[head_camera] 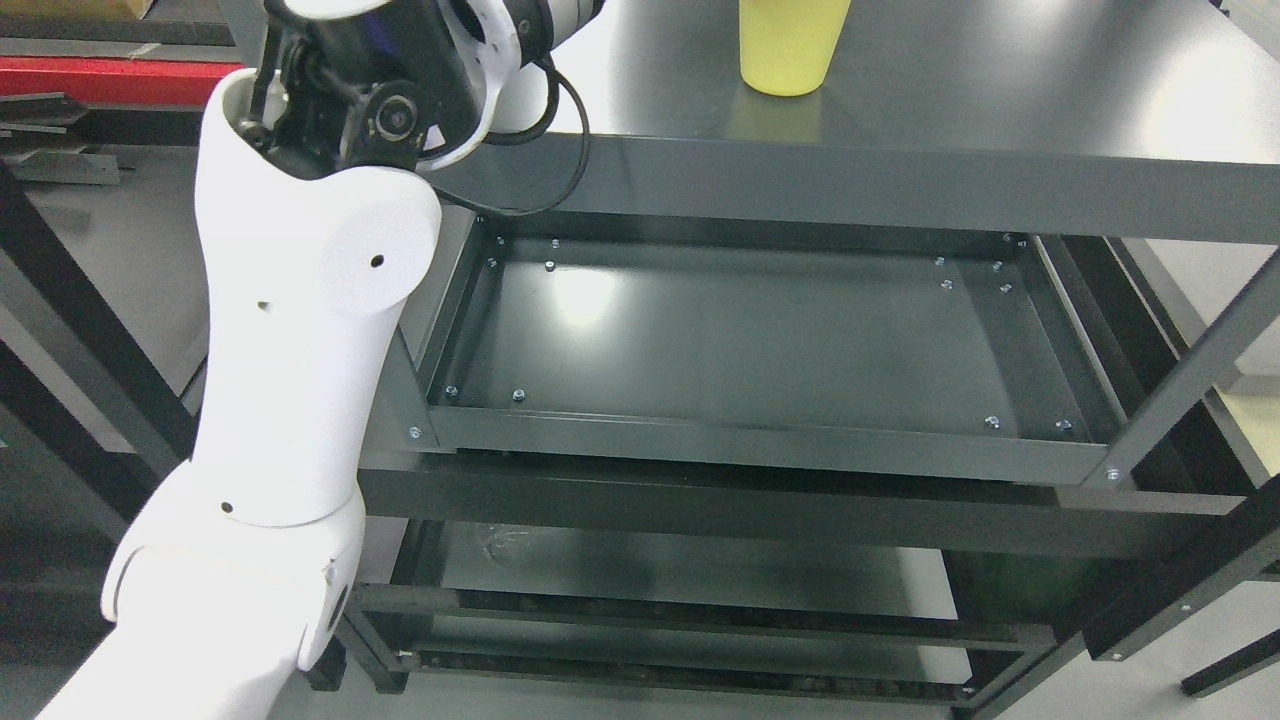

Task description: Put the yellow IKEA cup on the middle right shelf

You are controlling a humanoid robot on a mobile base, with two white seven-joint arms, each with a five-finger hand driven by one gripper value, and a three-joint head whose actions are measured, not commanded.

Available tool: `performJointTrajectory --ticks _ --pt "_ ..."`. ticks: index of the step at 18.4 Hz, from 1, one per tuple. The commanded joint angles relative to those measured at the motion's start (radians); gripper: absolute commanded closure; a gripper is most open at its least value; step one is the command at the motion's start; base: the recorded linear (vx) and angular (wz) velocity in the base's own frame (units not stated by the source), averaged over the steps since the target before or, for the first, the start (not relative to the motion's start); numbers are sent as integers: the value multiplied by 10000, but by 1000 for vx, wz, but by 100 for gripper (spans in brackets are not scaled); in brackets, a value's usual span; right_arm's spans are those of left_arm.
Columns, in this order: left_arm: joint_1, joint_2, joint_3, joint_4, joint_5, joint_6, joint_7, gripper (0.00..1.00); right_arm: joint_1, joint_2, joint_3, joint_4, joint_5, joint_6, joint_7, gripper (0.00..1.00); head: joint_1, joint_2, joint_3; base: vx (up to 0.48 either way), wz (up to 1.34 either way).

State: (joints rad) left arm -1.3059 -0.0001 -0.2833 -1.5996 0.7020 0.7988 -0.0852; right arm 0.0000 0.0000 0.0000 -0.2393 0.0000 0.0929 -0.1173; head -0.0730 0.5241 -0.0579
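while the left arm rises close by at the near left, its white forearm hiding the near left corner of the rack, i can't see its hand at all; the wrist runs out of the top edge, so whether the fingers are wide, narrow or holding anything, i cannot tell. no right arm shows. just beyond the forearm lies the middle shelf, a shallow tray with raised lips, bare and glossy. further off and higher, the top shelf carries the yellow cup, upright, far and right of the arm, its rim cut off by the frame. the risks i'd guess: a loose cable at the elbow hangs against the top shelf's edge and could snag; the cup could tip if nudged sideways; and bringing it down, it could clip the top shelf's front rail.
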Motion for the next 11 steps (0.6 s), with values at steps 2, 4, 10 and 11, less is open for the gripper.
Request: performJointTrajectory --ticks 2,4,10,11 --pt "218 384 563 -602 36 4 -3602 6 138 -175 169 0 -245 7 7 1 0 0 0 0 0" --pt "509 537 304 -571 67 233 -5687 6 138 -175 169 0 -245 7 7 1 0 0 0 0 0" --pt "1124 875 -1306 -909 251 618 -9103 4 138 -175 169 0 -245 7 7 1 0 0 0 0 0" --pt "1292 921 -1734 -909 251 618 -9134 3 138 -175 169 0 -245 7 7 1 0 0 0 0 0"
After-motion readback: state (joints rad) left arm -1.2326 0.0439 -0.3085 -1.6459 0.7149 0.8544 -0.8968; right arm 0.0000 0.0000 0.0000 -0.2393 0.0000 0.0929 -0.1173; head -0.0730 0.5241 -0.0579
